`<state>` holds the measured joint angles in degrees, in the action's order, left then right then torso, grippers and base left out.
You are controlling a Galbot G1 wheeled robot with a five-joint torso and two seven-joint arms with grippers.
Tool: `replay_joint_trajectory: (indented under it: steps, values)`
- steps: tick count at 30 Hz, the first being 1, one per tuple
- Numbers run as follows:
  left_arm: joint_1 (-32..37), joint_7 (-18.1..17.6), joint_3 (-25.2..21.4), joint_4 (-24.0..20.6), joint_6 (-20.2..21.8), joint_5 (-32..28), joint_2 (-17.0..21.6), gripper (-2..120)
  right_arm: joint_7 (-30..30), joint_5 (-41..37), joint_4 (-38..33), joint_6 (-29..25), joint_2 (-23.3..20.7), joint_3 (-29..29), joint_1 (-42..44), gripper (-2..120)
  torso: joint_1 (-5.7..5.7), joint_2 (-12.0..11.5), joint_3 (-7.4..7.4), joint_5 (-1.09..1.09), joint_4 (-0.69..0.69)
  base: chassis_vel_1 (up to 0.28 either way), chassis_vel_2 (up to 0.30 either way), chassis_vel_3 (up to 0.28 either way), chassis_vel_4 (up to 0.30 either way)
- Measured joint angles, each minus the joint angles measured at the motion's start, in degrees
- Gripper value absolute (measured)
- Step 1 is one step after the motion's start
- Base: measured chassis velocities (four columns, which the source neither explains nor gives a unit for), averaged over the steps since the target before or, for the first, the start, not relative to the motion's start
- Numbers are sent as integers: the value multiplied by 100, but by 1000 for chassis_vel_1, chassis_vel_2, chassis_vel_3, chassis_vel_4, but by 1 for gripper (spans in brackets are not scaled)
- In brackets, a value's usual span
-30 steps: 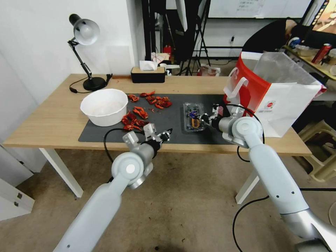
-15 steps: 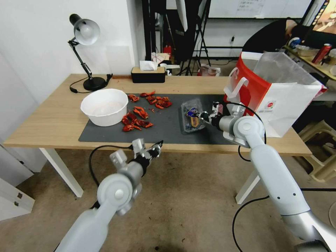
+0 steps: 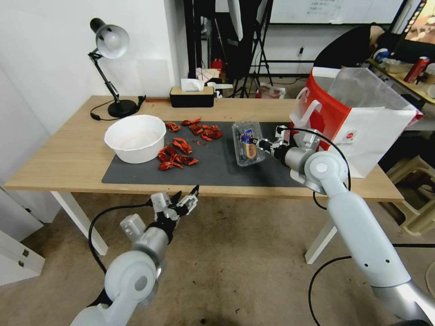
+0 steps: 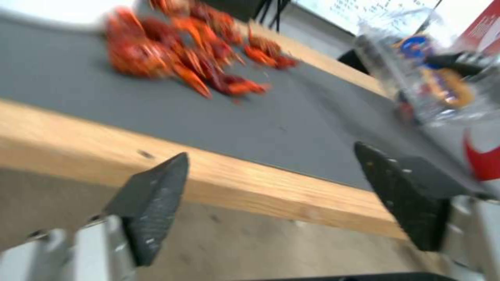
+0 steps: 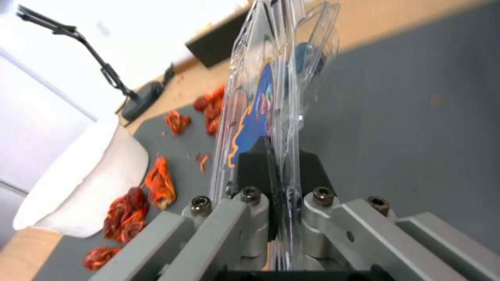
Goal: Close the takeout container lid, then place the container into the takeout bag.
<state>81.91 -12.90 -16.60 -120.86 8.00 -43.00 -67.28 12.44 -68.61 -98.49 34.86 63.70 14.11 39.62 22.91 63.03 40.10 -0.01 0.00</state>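
The takeout container [image 3: 247, 144] is held by the right claw [image 3: 256, 144], whose fingers [image 5: 259, 164] are pinched together on one edge of the clear clamshell. The box is carried tilted, raised off the dark mat [image 3: 213, 170] on the wooden surface [image 3: 63, 158], with its labelled lid [image 5: 255, 113] folded against the other half. It is seen just beside the red-and-white takeout bag [image 3: 358, 122], which stands upright at the right end of the surface, mouth open.

The left claw [image 3: 183, 201] is held below the front edge of the surface, over the floor, its two dark fingers [image 4: 151, 203] spread wide apart with nothing between them.

Red crayfish pieces [image 3: 179, 151] are scattered on the mat between the container and a round white bowl [image 3: 134, 138]. A desk lamp [image 3: 108, 68] and a tissue box [image 3: 191, 94] are placed toward the far side.
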Motion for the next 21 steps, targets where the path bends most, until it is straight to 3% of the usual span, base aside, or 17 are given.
replay_joint_trajectory:
  steps: [2, 3, 6, 7, 12, 14, 15, 18, 21]
  values:
    - [138, 374, -129, 210, -425, 777, -5, 95, -343, 428, -124, -321, -81, 3, 70, 0, 0, 0, 0, 1, 0, 0, 0, 0, 0]
    - [138, 374, -129, 210, -425, 777, -5, 95, -343, 428, -124, -321, -81, 3, 70, 0, 0, 0, 0, 1, 0, 0, 0, 0, 0]
    - [301, 647, -261, 440, -917, 1670, -36, 99, -831, 1020, -239, -897, -215, 30, 132, 0, 0, 0, 0, 1, 0, 0, 0, 0, 0]
    - [335, 663, -314, 545, -1114, 2004, -68, 100, -1041, 1369, -281, -1353, -303, 26, 157, 0, 0, 0, 1, 1, 0, 0, 0, 0, 0]
    - [339, 660, -357, 609, -1219, 2215, -93, 100, -1130, 1708, -325, -1789, -375, 9, 176, 0, 0, 0, 0, 1, 0, 0, 0, 0, 0]
    - [340, 621, -415, 697, -1384, 2675, -137, 100, -1106, 2551, -416, -2518, -503, 13, 202, 0, 0, 0, 0, 1, 0, 0, 0, 0, 0]
    - [340, 621, -415, 697, -1384, 2675, -137, 100, -1106, 2551, -416, -2518, -503, 13, 202, 0, 0, 0, 0, 1, 0, 0, 0, 0, 0]
    - [378, 569, -363, 742, -1415, 2752, -170, 100, -767, 3343, -558, -3157, -752, 234, 235, 0, 0, 0, 0, 1, -3, 0, 0, 0, 0]
    - [395, 562, -340, 759, -1422, 2745, -204, 100, -507, 3461, -625, -3290, -872, 292, 184, 0, 0, 0, 0, 2, -3, 0, 0, 0, 0]
